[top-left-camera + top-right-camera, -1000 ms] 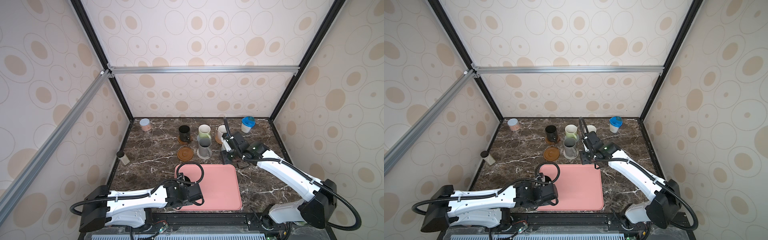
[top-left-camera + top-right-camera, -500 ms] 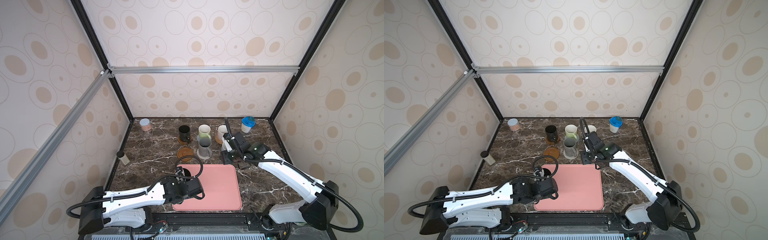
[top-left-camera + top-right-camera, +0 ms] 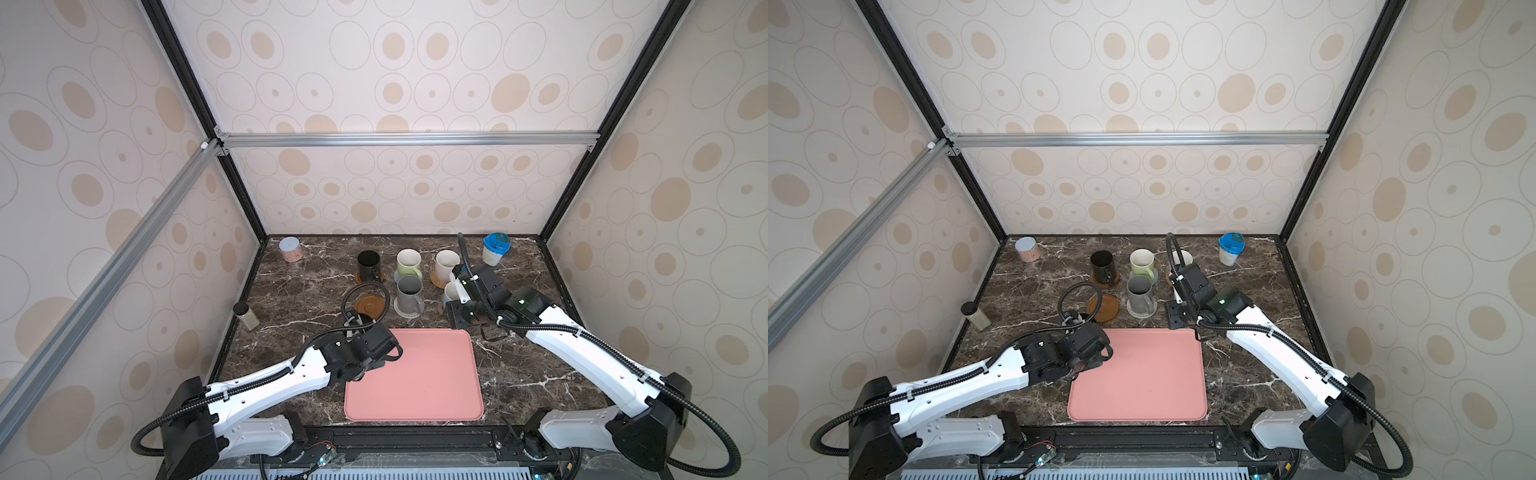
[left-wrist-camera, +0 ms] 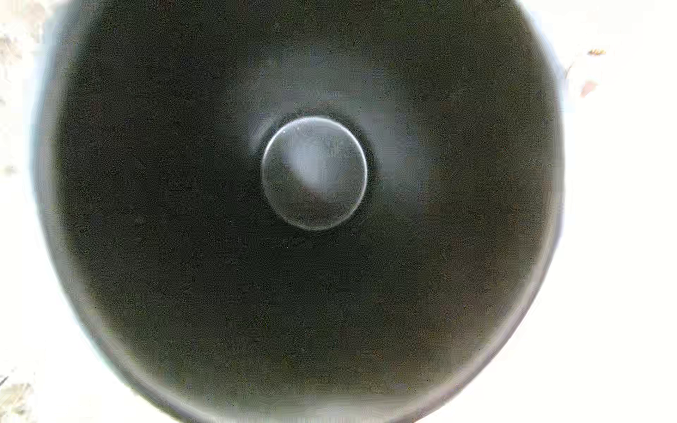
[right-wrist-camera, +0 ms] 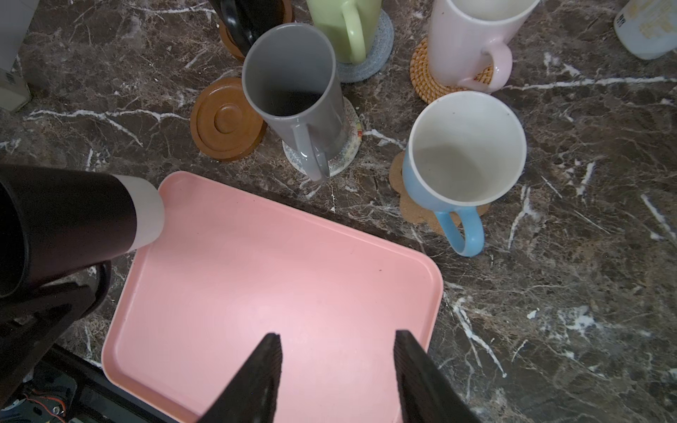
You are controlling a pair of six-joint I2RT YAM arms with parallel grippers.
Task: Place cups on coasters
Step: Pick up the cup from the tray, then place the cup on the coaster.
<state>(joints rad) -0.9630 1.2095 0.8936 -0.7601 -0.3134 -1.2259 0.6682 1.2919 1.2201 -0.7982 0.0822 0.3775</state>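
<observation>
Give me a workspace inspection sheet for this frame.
Surface: marble table, no spills seen.
Job's things: black mug, green mug, pink mug, grey mug, blue mug each on coasters; brown disc bare; held mug upright, raised near tray corner.
Clutter: can, tub, bottle near table edges.
Hands: left hand shut on held mug; right hand open, empty, above tray.
Cables: left hose loops over brown disc in both top views; right hose rises beside pink mug.
Surroundings: patterned walls, aluminium frame; nothing else seen.

No legible text anywhere. The white tub (image 5: 645,31) carries label print, but it's too blurred to read.
</observation>
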